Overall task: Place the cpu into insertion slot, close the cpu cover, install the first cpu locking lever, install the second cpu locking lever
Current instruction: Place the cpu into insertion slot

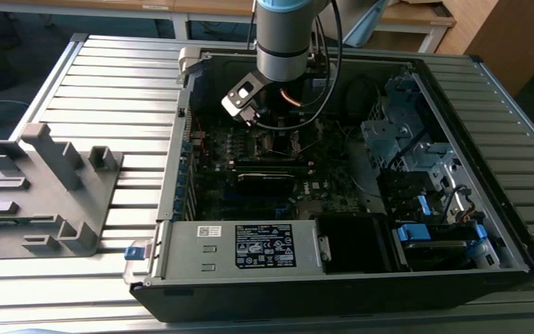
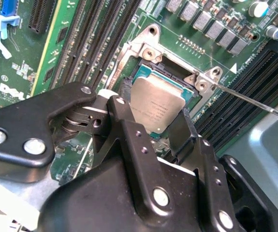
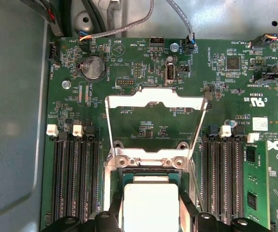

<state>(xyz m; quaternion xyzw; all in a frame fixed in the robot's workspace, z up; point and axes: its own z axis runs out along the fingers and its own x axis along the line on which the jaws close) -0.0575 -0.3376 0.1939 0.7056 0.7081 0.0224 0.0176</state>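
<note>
1. Closest to me: open computer case on the slatted table, power supply along its near wall. A grey fixture sits well off toward the exterior view's left.
2. Further in, the arm stands over the motherboard.
3. Second wrist view: gripper is pinching the cpu, one black finger on each opposite edge, metal top facing up.
4. The cpu is at the mouth of the insertion slot, between the banks of memory slots. Can't tell if it's fully bedded or a hair proud (it looks slightly tilted in that view).
5. Beyond it, the cpu cover is swung open on the far side from the gripper, well clear of the chip. One locking lever is unhooked and sticks out sideways.
6. My read: placement step, nearly done. To do it well, keep the chip flat and square to the slot walls. No sideways shove and no pressing down, since contacts bend easily. Release only when all four edges sit level.
</note>
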